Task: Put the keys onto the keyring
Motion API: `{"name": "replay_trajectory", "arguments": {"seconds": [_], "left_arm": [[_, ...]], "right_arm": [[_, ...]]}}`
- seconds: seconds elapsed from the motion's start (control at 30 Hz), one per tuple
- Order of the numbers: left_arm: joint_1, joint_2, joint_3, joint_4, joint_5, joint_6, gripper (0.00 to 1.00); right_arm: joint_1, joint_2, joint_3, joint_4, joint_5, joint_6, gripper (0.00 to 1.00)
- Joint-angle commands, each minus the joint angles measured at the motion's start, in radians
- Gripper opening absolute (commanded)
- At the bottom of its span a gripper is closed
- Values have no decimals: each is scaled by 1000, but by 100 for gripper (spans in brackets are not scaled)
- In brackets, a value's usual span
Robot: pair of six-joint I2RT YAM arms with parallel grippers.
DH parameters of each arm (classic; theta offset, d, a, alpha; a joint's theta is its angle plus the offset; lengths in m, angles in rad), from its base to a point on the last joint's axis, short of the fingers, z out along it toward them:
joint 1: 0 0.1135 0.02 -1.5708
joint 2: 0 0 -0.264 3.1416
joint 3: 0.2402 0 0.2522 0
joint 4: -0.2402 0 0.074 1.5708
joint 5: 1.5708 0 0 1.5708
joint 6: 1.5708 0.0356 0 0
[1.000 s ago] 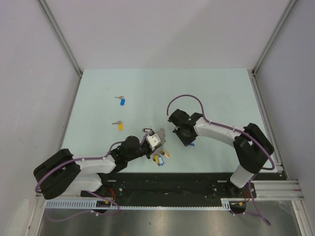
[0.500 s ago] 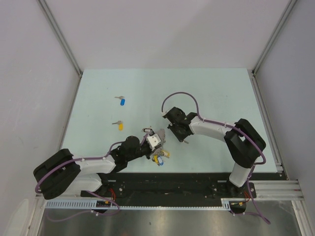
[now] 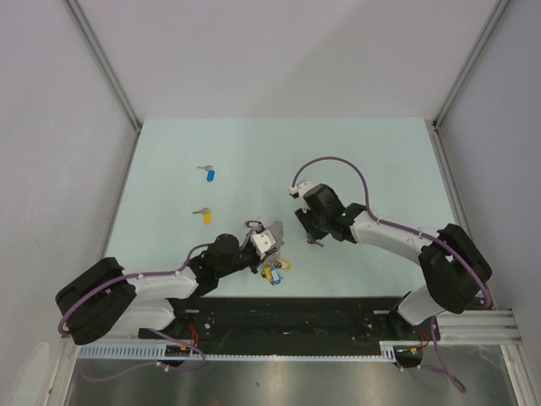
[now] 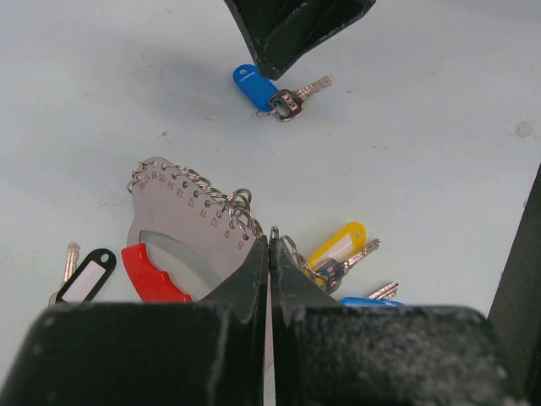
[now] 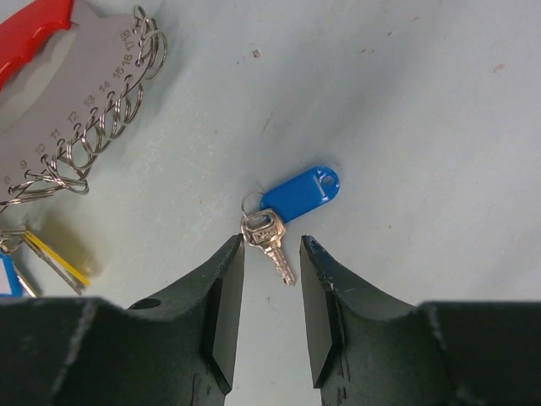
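The keyring [image 4: 182,216], a silver plate with small numbered rings and a red arc [image 4: 152,272], lies by my left gripper [image 4: 270,241], which is shut on its edge among those rings. A yellow-tagged key [image 4: 338,248] and a blue-tagged one [image 4: 372,298] hang from it. My right gripper [image 5: 270,247] stands open just above the table. A blue-tagged key [image 5: 296,196] lies flat just beyond its fingertips, its blade pointing into the gap and touching neither finger. Two more keys lie far left, one blue [image 3: 209,175], one yellow [image 3: 204,216].
A small black-rimmed oval tag [image 4: 87,275] with a key lies left of the red arc. The two grippers [image 3: 272,241] [image 3: 314,237] are close together near the table's front edge [image 3: 338,296]. Grey walls enclose the pale table on three sides.
My right gripper has opened and let the blue-tagged key down onto the table beside the keyring. The right arm shifted a little. The left gripper stays shut and still.
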Motion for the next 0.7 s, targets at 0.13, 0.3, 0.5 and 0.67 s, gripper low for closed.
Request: {"name": "replay_trajectory", "arguments": {"seconds": [0.13,0.3,0.5,0.67], "left_arm": [[0,-23,22,32,-17,-4,0],[0,-20,23,30,-19,-7,0],[0,-18,26,26,-17,-7,0],[1,-20,26,26,-17,-7,0]], "right_arm": [[35,1,-64,167,44,-78,37],[60,51,-65,181,86,-95,33],[74,95,-56,192,115,-112,27],[90,130,-44,190,135,-127,26]]}}
